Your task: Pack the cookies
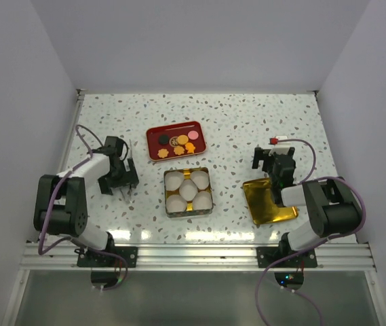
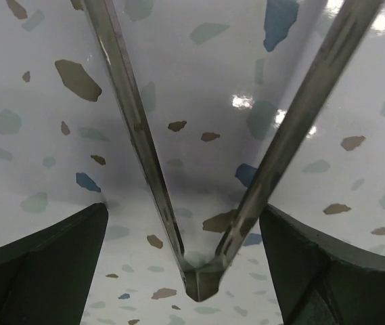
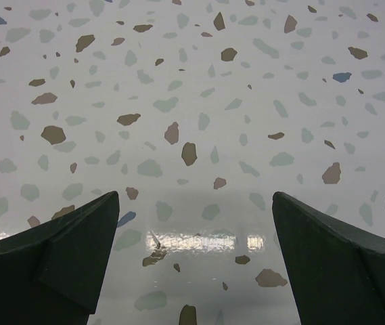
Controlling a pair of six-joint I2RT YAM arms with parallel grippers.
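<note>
The cookies (image 1: 177, 141), small orange, yellow, pink and one dark, lie on a red tray (image 1: 153, 131) at the table's middle back. My left gripper (image 1: 121, 180) is low over the table to the left of them, open. Its fingers (image 2: 50, 250) stand on either side of a pair of metal tongs (image 2: 138, 128) that lies on the table, and they do not touch it. My right gripper (image 1: 264, 160) is open and empty over bare table at the right, as the right wrist view (image 3: 195, 196) shows. No cookie shows in either wrist view.
A gold tin (image 1: 167, 175) with several white paper cups (image 1: 188, 190) stands in front of the red tray. Its gold lid (image 1: 268, 204) lies flat at the right, under my right arm. White walls close the table on three sides.
</note>
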